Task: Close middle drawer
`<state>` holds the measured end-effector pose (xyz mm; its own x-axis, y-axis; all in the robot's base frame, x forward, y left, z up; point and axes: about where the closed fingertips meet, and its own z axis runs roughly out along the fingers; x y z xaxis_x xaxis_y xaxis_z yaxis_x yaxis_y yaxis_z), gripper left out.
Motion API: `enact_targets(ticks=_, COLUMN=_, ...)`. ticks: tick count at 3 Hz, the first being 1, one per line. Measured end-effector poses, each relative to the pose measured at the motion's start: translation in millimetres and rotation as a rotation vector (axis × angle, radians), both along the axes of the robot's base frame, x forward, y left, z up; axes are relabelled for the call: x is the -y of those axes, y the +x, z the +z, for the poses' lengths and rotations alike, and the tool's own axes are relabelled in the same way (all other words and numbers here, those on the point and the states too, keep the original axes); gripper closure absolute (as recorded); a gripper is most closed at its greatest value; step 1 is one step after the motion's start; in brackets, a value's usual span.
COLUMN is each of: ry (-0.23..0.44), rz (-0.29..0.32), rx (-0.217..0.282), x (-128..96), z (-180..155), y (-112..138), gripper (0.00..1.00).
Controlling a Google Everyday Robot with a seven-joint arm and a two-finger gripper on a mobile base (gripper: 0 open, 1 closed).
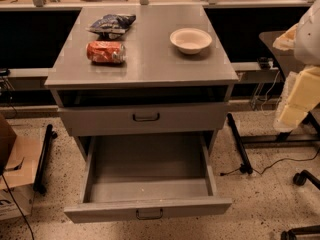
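Speckled floor (260, 199), grey table (150, 64), middle drawer (148, 176) pulled far out at 6 o'clock
Gripper (299, 91) hangs at the 3 o'clock edge, well apart from the table; its jaws stand wide open. The middle drawer looks stiff sheet metal and empty, so probably light on its slides: press flat on the front panel beside the loop handle (149, 214), no grasp needed
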<state>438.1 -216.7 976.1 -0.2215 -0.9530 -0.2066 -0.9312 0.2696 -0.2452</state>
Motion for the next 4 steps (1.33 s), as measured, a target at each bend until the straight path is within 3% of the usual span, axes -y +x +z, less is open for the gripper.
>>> enact_targets(ticks=1, ry=0.000, rz=0.000, rx=0.000, x=0, z=0, y=0, gripper=0.00)
enact_targets(ticks=2, ry=0.000, rz=0.000, rx=0.000, x=0, z=0, y=0, gripper=0.13)
enact_targets(ticks=3, ry=0.042, rz=0.018, rx=-0.033, x=-13, z=-23, y=-8, gripper=0.36)
enact_targets(ticks=4, ry=0.110, rz=0.037, rx=-0.104, x=-36, z=-73, y=-22, gripper=0.59)
